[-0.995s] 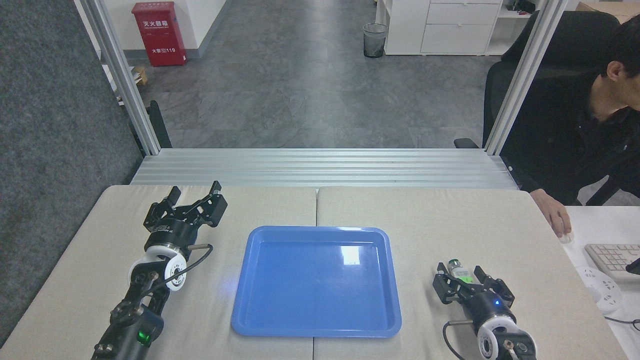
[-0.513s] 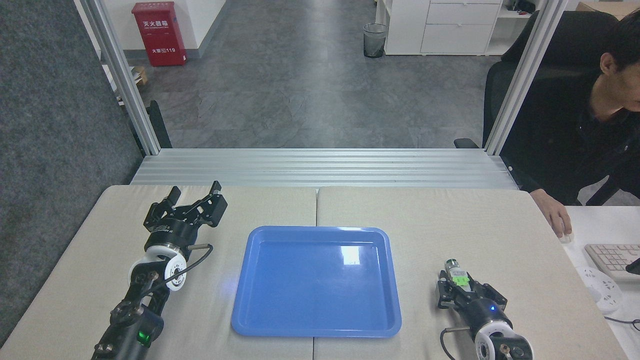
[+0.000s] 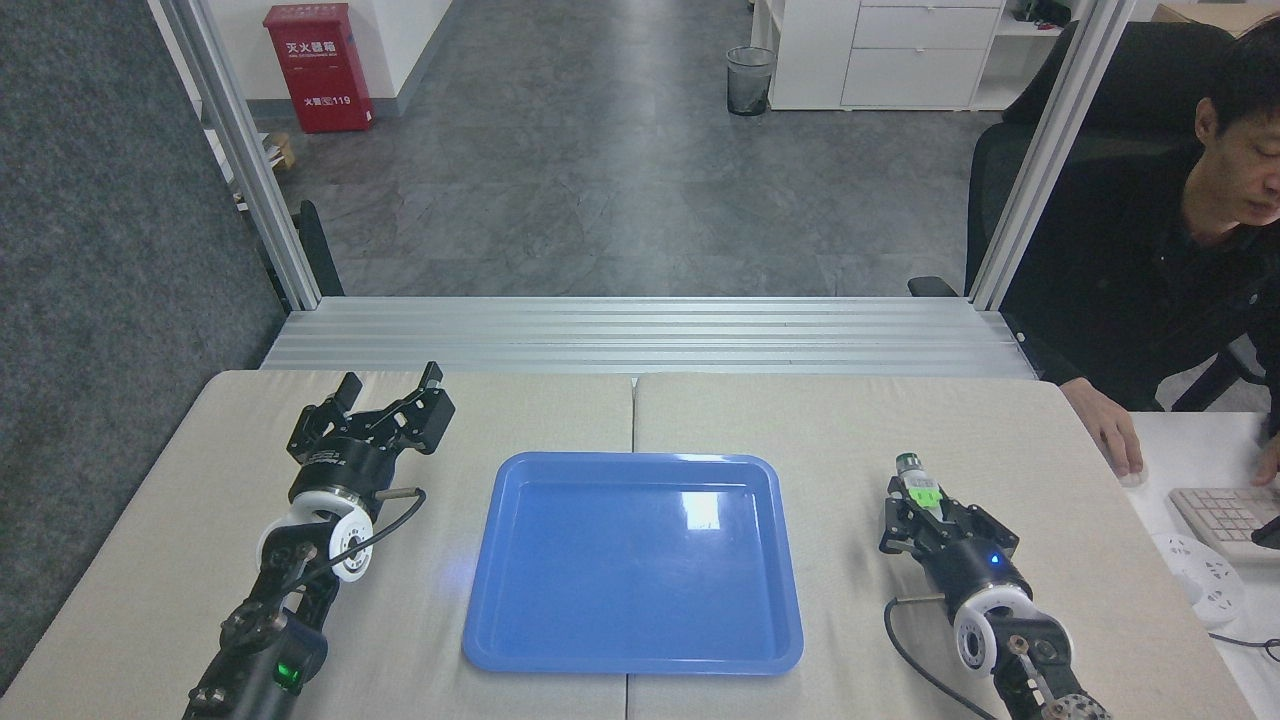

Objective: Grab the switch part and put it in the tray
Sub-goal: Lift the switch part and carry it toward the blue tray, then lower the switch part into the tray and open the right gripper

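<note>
The switch part (image 3: 919,484), whitish-grey with a green middle and a dark ringed end pointing away from me, sticks out of my right gripper (image 3: 925,503), which is shut on it and held above the table to the right of the tray. The blue tray (image 3: 634,563) lies flat in the middle of the table with nothing in it. My left gripper (image 3: 390,382) rests open to the left of the tray, its two fingers spread with nothing between them.
A person in dark clothes sits at the far right, one hand (image 3: 1115,428) on the table's right edge near a keyboard (image 3: 1225,518). An aluminium frame rail (image 3: 640,335) runs along the table's far edge.
My right gripper closed on the switch part and lifted it, moving it up and away from me. The left arm stayed still. The person shifted at the right.
</note>
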You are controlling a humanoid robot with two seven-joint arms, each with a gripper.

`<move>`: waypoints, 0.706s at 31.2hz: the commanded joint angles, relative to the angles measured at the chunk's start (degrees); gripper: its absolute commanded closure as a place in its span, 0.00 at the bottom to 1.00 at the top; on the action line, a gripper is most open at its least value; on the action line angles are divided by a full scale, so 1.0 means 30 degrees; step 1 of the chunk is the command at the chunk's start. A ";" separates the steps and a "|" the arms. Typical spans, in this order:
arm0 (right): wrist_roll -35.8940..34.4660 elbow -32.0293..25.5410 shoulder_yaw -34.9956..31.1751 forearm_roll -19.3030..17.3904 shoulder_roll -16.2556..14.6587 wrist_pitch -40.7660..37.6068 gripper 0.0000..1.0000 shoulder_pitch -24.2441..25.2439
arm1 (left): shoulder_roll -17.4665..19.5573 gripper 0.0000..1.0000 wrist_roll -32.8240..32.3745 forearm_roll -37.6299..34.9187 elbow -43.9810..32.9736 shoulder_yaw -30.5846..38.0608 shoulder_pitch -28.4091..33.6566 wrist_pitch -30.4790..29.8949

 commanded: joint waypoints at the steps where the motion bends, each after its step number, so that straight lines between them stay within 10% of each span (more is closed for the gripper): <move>1: 0.0755 -0.3667 0.1209 0.0452 0.2107 0.1045 1.00 -0.2721 | 0.0000 0.00 -0.0014 0.0000 0.0000 0.0000 0.0000 -0.0007; 12: 0.1635 -0.3464 0.8360 0.2445 0.5362 0.3420 1.00 -0.3195 | 0.0000 0.00 -0.0014 0.0000 0.0000 0.0000 0.0000 -0.0007; 22: 0.2951 -0.1794 1.0444 0.3939 0.5657 0.3392 1.00 -0.0470 | 0.0000 0.00 -0.0014 0.0000 0.0000 0.0000 0.0000 -0.0007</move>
